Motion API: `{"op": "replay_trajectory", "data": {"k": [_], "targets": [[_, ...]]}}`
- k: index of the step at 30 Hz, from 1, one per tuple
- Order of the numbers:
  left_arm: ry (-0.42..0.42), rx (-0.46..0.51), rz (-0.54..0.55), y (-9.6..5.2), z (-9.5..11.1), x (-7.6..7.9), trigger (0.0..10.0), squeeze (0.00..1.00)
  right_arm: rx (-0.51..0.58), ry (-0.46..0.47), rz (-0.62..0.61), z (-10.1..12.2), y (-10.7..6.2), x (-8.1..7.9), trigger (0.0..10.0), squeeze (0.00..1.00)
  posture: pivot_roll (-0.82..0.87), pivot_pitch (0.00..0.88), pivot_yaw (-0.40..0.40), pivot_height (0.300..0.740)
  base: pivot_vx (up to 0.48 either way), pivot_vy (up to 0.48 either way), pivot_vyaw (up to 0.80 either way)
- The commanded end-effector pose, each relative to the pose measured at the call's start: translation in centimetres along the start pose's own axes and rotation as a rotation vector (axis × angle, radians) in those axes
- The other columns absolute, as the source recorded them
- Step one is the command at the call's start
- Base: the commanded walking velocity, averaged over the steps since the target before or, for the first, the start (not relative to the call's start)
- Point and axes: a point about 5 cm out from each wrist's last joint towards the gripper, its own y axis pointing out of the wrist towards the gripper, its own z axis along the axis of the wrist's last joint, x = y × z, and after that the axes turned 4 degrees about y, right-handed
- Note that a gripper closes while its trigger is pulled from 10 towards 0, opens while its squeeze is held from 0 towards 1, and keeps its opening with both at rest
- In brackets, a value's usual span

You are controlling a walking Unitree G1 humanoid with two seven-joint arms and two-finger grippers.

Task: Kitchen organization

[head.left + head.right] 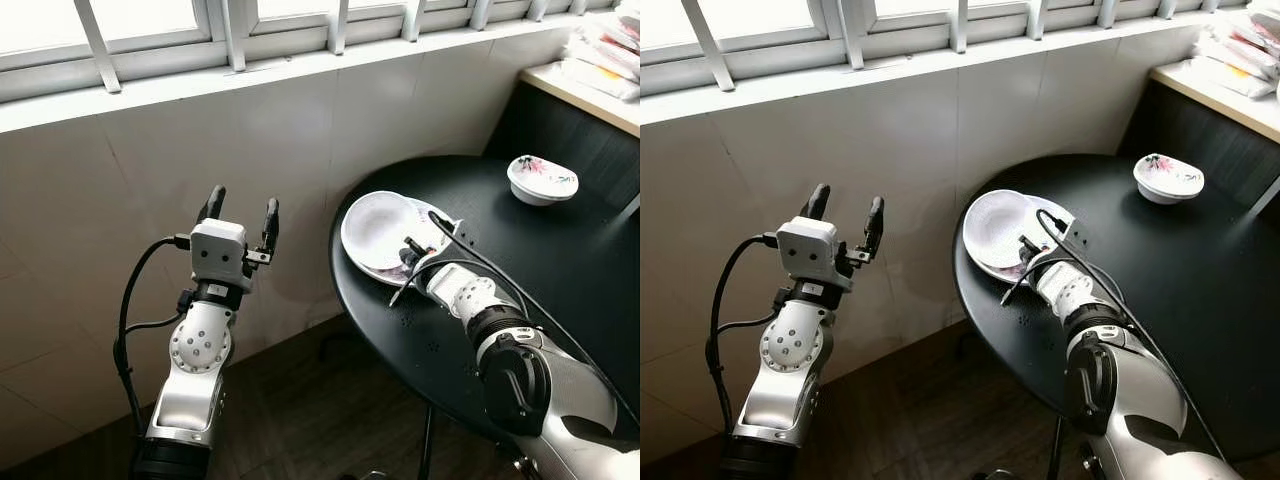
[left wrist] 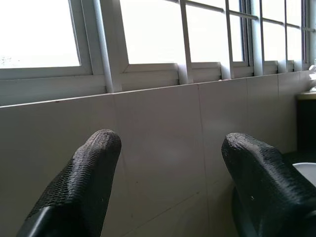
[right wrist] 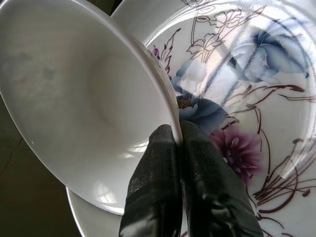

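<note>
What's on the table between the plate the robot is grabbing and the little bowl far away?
Nothing. In the left eye view, bare black table lies between the flowered plate under the held white bowl and the small flowered bowl.

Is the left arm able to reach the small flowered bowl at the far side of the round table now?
Probably not: the left gripper is raised off the table by the wall, and the small bowl lies beyond the right arm.

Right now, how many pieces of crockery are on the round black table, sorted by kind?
Bowls: 2, a plain white bowl tilted with its rim pinched by the right gripper, and a small floral bowl standing apart.
Plates: 1, the floral plate under the tilted bowl.
Total: 3.
</note>
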Motion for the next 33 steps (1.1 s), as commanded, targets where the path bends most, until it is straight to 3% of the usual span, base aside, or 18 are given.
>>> {"op": "replay_trajectory", "data": {"k": [1, 4, 9, 13, 17, 24, 33], "targets": [[0.006, -0.026, -0.012, -0.1, -0.4, 0.3, 10.0, 0.0, 0.036, 0.007, 0.03, 0.9, 0.0, -0.8, 0.0, 0.0, 0.06, 0.0, -0.061, 0.74, 0.0, 0.0, 0.0], [0.007, -0.025, -0.012, -0.1, -0.3, 0.3, 10.0, 0.0, 0.095, 0.009, 0.052, 1.8, -0.1, -1.2, 0.0, 0.0, 0.06, 0.0, -0.057, 0.74, 0.0, 0.0, 0.0], [0.009, -0.025, -0.01, -0.1, -0.3, 0.1, 10.0, 0.0, 0.285, -0.116, 0.085, 4.5, -0.6, -2.5, 0.0, 0.0, 0.06, 0.003, -0.055, 0.74, 0.0, 0.0, 0.0], [0.011, -0.028, -0.009, -0.1, -0.4, 0.0, 10.0, 0.0, 0.515, -0.305, 0.144, 6.8, -2.0, -4.8, 0.0, 0.0, 0.06, 0.005, -0.05, 0.74, 0.0, 0.0, 0.0], [0.011, -0.028, -0.01, -0.1, -0.4, 0.0, 10.0, 0.0, 0.639, -0.443, 0.228, 7.0, -3.1, -6.7, 0.0, 0.0, 0.06, 0.004, -0.05, 0.74, 0.0, 0.0, 0.0], [0.006, -0.038, 0.008, -0.1, -0.5, -0.2, 10.0, 0.0, 0.691, -0.616, 0.445, 4.8, -4.9, -9.4, 0.0, 0.0, 0.06, 0.003, -0.052, 0.74, 0.0, 0.0, 0.69], [-0.003, -0.045, 0.001, -0.1, -0.6, -0.1, 10.0, 0.0, 0.638, -0.67, 0.618, 2.1, -6.7, -10.2, 0.0, 0.0, 0.06, 0.0, -0.052, 0.74, 0.0, 0.0, 0.8]]}}
